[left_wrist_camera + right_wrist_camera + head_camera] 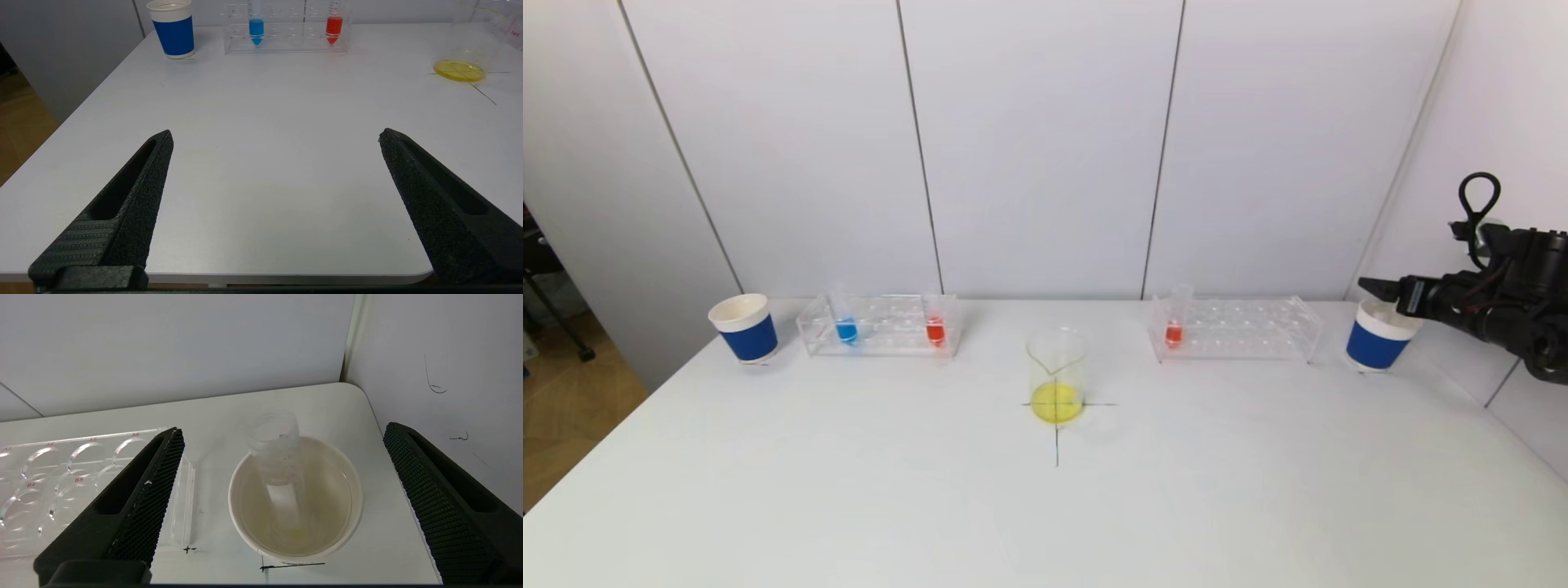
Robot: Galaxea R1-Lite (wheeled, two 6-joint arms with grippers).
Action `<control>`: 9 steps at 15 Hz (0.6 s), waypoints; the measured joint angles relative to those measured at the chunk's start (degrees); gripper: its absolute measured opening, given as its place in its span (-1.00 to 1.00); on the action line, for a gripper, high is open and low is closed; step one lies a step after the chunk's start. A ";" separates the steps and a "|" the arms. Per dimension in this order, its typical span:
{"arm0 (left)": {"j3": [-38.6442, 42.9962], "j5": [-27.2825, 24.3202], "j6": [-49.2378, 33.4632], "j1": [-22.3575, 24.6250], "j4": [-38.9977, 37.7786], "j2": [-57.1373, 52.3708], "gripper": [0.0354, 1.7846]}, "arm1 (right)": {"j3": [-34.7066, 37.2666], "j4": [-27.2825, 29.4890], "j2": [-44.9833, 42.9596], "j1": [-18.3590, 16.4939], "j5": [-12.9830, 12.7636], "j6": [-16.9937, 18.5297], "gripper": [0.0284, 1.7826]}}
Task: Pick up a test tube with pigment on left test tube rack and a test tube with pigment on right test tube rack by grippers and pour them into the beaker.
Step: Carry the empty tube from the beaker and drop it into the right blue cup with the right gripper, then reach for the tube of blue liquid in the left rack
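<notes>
The left rack (882, 339) holds a blue-pigment tube (846, 328) and a red-pigment tube (935, 328). The right rack (1241, 336) holds one red-pigment tube (1174, 331). The beaker (1056, 384) stands at the table's middle with yellow liquid in it. My right gripper (1376, 287) is open and empty just above the right paper cup (1376, 343). In the right wrist view (282, 430) an empty clear tube (278, 465) leans inside that cup (245, 522). My left gripper (274, 134) is open and empty over the table's near left edge, far from the blue tube (256, 28) and red tube (334, 26).
A second blue-and-white paper cup (745, 328) stands left of the left rack. A black cross is drawn under the beaker. The wall runs close behind the racks and beside the right cup. The right rack's end (182, 506) lies next to the right cup.
</notes>
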 joint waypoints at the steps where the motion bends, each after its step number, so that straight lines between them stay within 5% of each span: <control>1: 0.00 0.02 -0.02 0.00 0.02 0.00 0.98 | 0.09 0.00 -0.02 0.00 0.00 -0.02 0.99; 9: 0.00 0.02 0.00 0.00 0.00 0.00 0.98 | 2.15 -0.04 -3.55 0.85 -0.02 0.16 0.99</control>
